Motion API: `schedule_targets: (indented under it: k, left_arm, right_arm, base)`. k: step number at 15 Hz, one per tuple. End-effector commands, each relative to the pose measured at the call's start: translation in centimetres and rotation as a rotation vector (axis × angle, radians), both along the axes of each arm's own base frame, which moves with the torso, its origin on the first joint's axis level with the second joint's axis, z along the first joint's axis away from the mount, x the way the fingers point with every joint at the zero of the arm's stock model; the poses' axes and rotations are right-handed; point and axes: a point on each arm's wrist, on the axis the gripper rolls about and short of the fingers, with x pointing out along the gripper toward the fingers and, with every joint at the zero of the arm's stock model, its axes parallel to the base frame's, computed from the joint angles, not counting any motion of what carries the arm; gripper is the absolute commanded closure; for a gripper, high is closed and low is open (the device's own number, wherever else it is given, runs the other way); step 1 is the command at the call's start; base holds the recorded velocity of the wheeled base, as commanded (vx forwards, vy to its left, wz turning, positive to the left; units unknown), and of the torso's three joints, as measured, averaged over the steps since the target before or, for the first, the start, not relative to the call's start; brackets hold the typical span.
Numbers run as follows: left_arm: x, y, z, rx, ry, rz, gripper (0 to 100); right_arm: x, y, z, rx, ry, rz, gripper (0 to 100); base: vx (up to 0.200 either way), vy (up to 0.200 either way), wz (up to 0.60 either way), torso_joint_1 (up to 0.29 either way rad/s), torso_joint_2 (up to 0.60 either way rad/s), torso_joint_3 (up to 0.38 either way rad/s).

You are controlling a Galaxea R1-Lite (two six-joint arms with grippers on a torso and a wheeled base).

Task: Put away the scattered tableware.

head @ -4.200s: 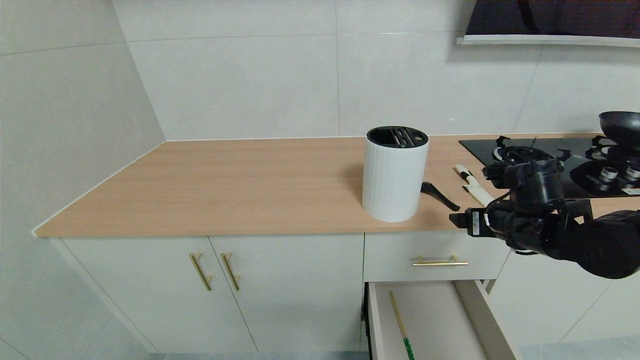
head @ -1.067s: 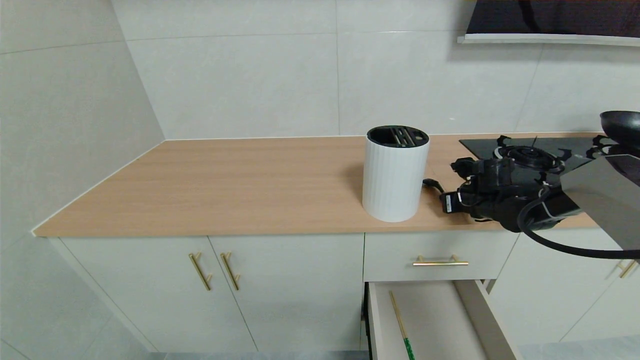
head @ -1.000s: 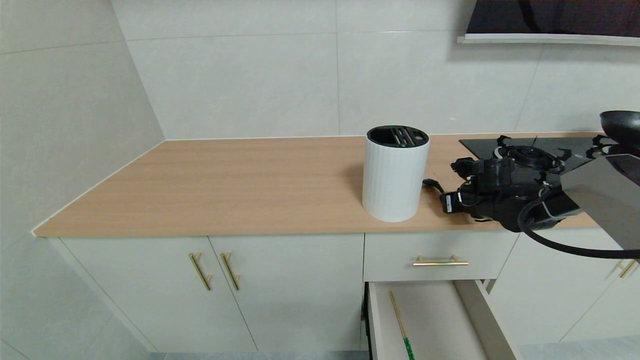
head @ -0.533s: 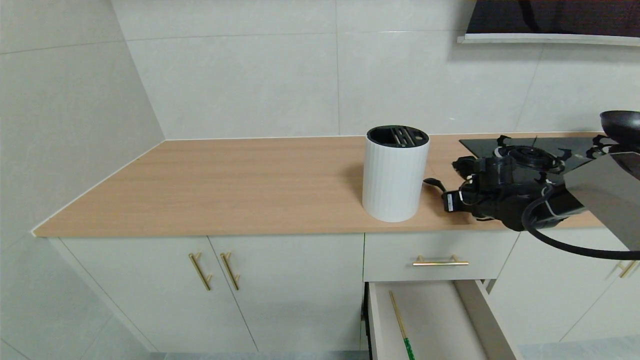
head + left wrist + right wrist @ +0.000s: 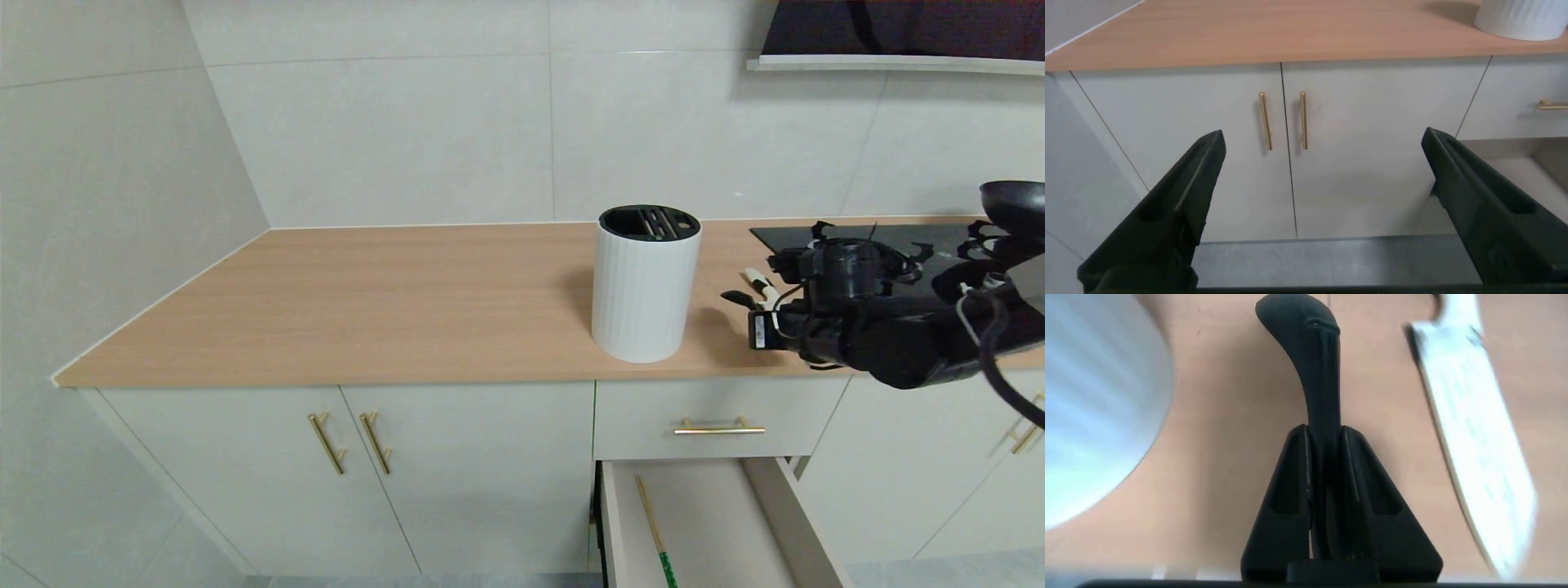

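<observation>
- On the tabletop [image 5: 392, 302], in the head view, a white holder [image 5: 645, 286] stands upright. Just to its right, the right end effector [image 5: 751, 305] grips a black handle [image 5: 729, 295]. A white knife [image 5: 758, 284] lies just behind it.
- Below the tabletop, an open drawer [image 5: 784, 506] holds a chopstick [image 5: 651, 523].
- From the left wrist view, the left end effector [image 5: 1321, 139] has its fingers spread wide apart and faces the cupboard doors [image 5: 1372, 163].
- From the right wrist view, both fingers [image 5: 1286, 482] are clamped tight on the black handle, which sits between the white holder and the white knife.
</observation>
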Motion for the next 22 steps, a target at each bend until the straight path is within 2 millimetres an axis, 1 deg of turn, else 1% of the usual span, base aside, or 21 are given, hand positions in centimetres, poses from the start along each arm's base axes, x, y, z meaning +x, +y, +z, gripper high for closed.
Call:
schedule_targets:
  k: [1, 3, 6, 12, 15, 19, 22]
  left_arm:
    - [0.0, 0.0, 0.0, 0.0, 0.002, 0.0, 0]
    - [0.0, 0.0, 0.0, 0.0, 0.002, 0.0, 0]
    - [0.0, 0.0, 0.0, 0.0, 0.002, 0.0, 0]
    - [0.0, 0.0, 0.0, 0.0, 0.002, 0.0, 0]
    - [0.0, 0.0, 0.0, 0.0, 0.002, 0.0, 0]
    - [0.0, 0.0, 0.0, 0.0, 0.002, 0.0, 0]
    - [0.0, 0.0, 0.0, 0.0, 0.002, 0.0, 0]
  right_arm:
    - [-6.0, 0.2, 2.9, 0.034, -0.015, 0.009, 100]
    - [-8.6, -0.1, 2.4, 0.034, 0.025, 0.012, 100]
    - [-11.0, 0.2, 1.4, 0.068, 0.11, -0.014, 100]
    - [-11.5, 0.4, 0.7, 0.082, 0.137, -0.01, 100]
    - [-11.5, 0.4, 0.4, 0.078, 0.149, -0.006, 100]
    - [-11.2, 0.5, -0.6, 0.067, 0.181, -0.009, 100]
    - [-11.2, 0.5, -0.7, 0.064, 0.184, -0.008, 100]
  base:
    - [0.0, 0.0, 0.0, 0.0, 0.0, 0.0]
    - [0.0, 0.0, 0.0, 0.0, 0.0, 0.0]
    - [0.0, 0.0, 0.0, 0.0, 0.0, 0.0]
    - [0.0, 0.0, 0.0, 0.0, 0.0, 0.0]
    - [0.0, 0.0, 0.0, 0.0, 0.0, 0.0]
    - [0.0, 0.0, 0.0, 0.0, 0.0, 0.0]
    - [0.0, 0.0, 0.0, 0.0, 0.0, 0.0]
